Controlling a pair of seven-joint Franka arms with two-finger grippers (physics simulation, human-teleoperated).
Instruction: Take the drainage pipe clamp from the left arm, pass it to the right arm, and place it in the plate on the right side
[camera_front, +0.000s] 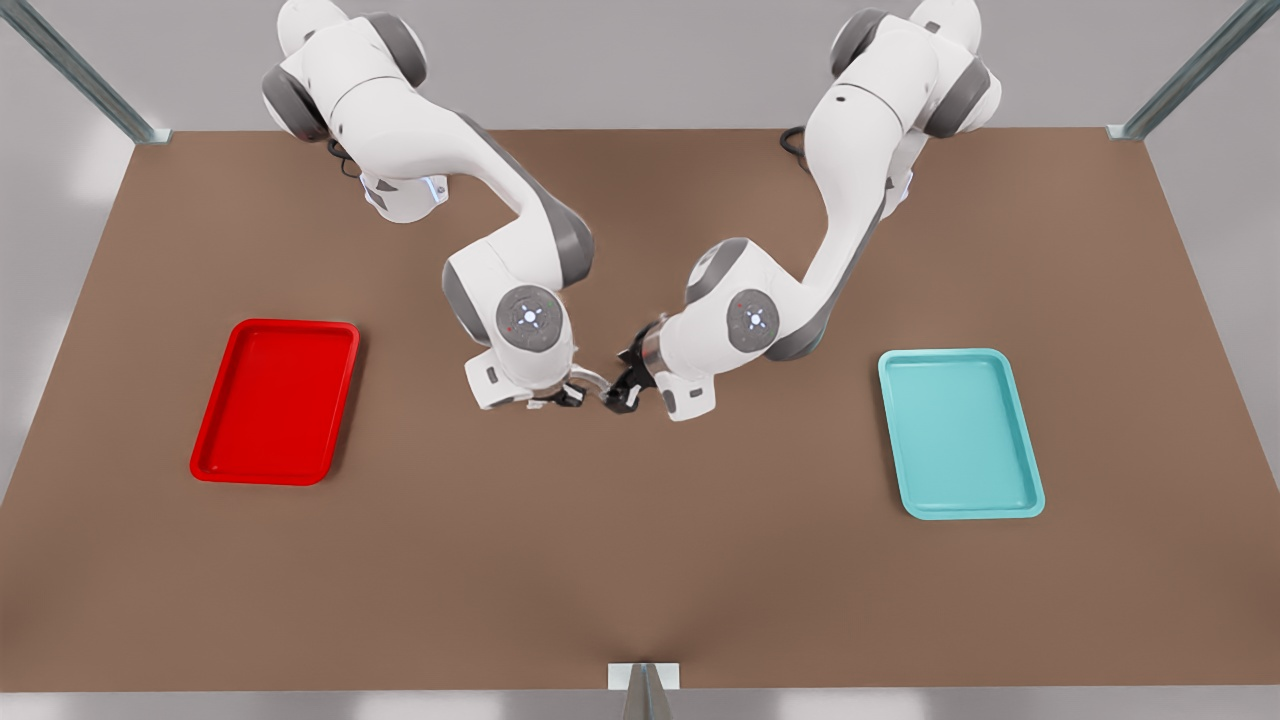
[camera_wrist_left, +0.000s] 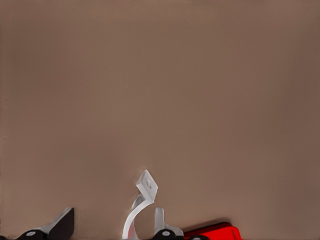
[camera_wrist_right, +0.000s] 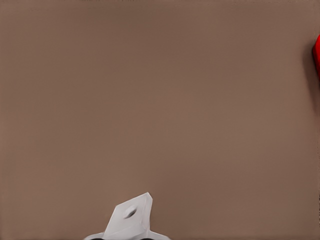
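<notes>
Overhead, brown table (camera_front: 640, 560); grey walls (camera_front: 620, 60)

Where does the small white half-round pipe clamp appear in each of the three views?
Front view: small white half-round pipe clamp between the two grippers, mid-table.
Left wrist view: clamp at bottom centre.
Right wrist view: its flat tab at the bottom edge.
Shared landmark: bright red rectangular tray.

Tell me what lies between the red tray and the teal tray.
Front view: the right gripper and left gripper meet there, clamp between them, over the table.
</notes>
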